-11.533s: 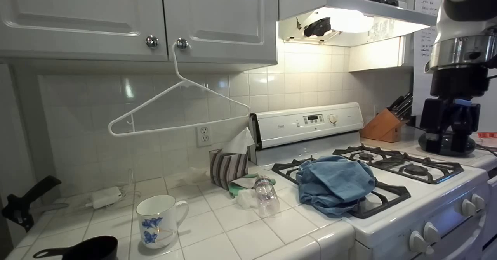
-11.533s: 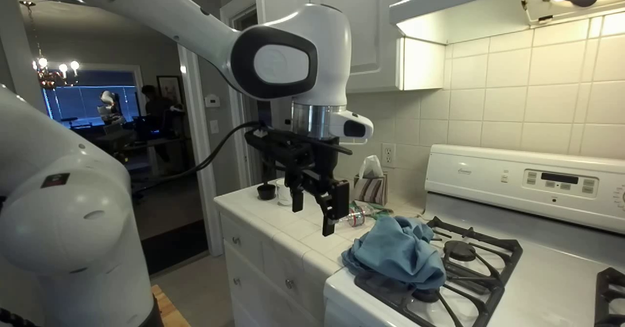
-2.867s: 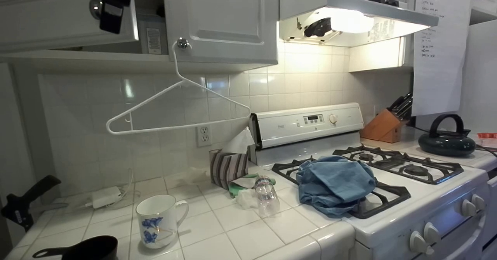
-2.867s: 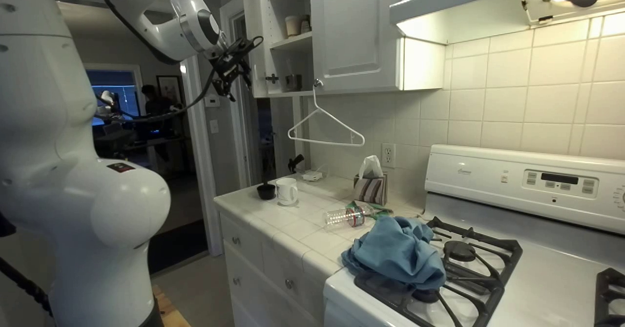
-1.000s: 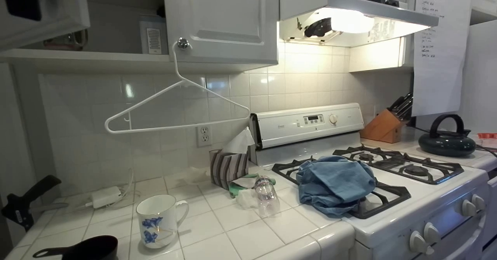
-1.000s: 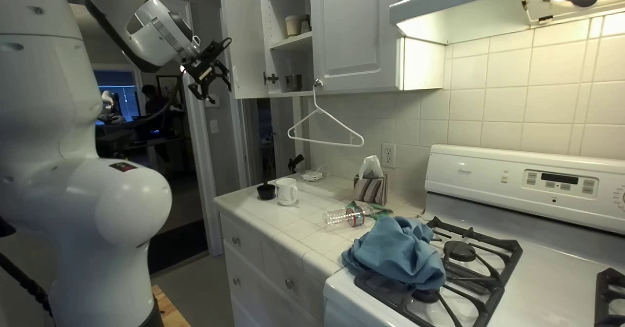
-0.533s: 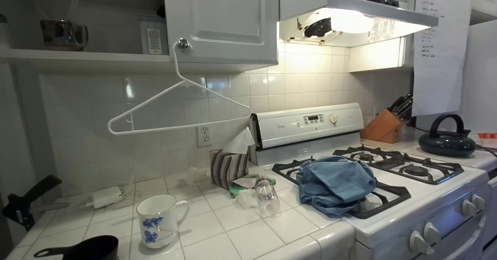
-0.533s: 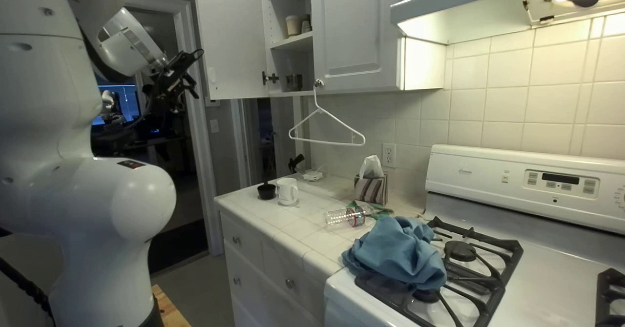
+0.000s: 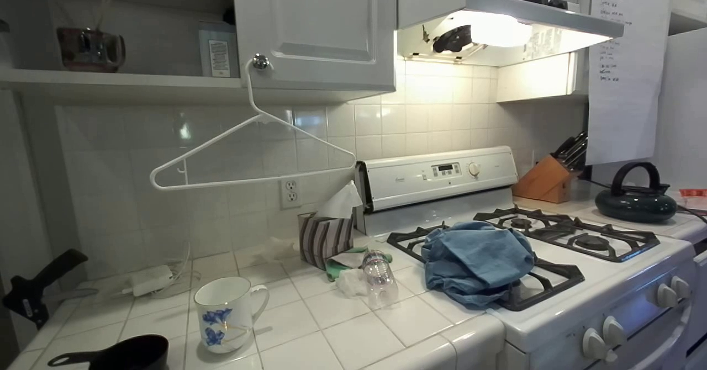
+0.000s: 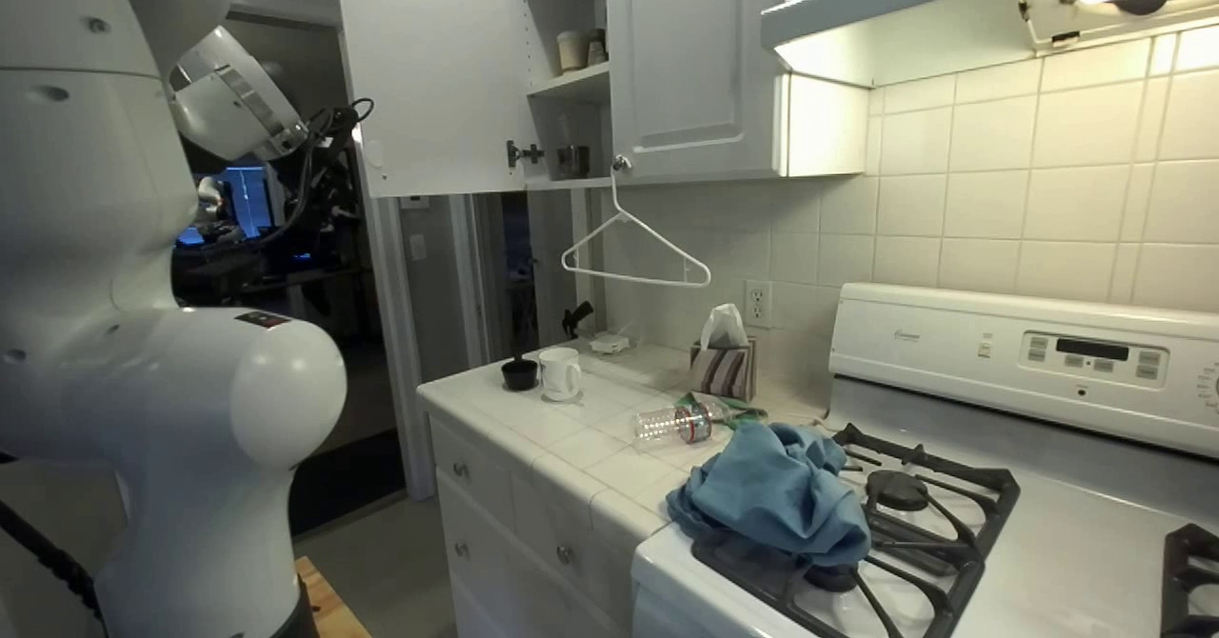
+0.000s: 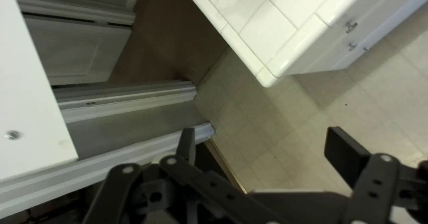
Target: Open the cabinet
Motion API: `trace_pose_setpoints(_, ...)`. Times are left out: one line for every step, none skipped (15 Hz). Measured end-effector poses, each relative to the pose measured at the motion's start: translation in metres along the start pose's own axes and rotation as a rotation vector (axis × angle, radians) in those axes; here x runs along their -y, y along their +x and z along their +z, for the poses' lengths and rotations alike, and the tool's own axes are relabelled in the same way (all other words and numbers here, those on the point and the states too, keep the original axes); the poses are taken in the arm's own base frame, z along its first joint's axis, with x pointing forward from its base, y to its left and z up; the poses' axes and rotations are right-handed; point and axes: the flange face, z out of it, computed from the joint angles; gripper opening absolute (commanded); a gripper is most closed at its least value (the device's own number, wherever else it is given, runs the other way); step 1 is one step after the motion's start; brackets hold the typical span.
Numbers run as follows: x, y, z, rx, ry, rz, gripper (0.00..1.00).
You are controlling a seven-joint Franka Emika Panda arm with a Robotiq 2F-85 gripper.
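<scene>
Exterior views: a hanger [image 9: 264,117] dangles from the closed cabinet [image 9: 121,80] door's knob.

The lamp [image 9: 501,30], well away from the tool [image 11: 264,147], shines so bright it looks plain white. The room [image 10: 348,376] behind the tool is dark. Past the tool, the floor [image 11: 294,117] is shady and a bit blurry.

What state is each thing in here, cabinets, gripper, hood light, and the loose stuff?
Left cabinet door, swung open
Hanger, hooked on a knob
Hanger-side cabinet door, closed
Under-counter fronts, shut
Gripper, open, holding nothing
Hood light, on
Mug, upright
Clear bottle, lying on its side
Blue cloth, crumpled
</scene>
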Motion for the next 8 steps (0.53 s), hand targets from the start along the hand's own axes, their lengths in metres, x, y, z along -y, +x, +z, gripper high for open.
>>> trace_pose_setpoints(-0.008, -0.012, -0.002, 0.023, -0.046, 0.0, 1.0)
trace_pose_setpoints(-0.015, -0.027, -0.003, 0.047, -0.087, 0.025, 1.0)
trace_pose_setpoints(-0.022, -0.041, -0.004, 0.071, -0.121, 0.062, 1.0)
trace_pose_setpoints(-0.028, -0.054, -0.003, 0.096, -0.15, 0.102, 1.0)
trace_pose_setpoints(-0.032, -0.066, -0.002, 0.121, -0.176, 0.145, 1.0)
trace_pose_setpoints(-0.036, -0.078, 0.0, 0.142, -0.2, 0.189, 1.0)
trace_pose_setpoints(-0.038, -0.089, 0.004, 0.161, -0.224, 0.236, 1.0)
trace_pose_setpoints(-0.041, -0.101, 0.007, 0.179, -0.244, 0.286, 1.0)
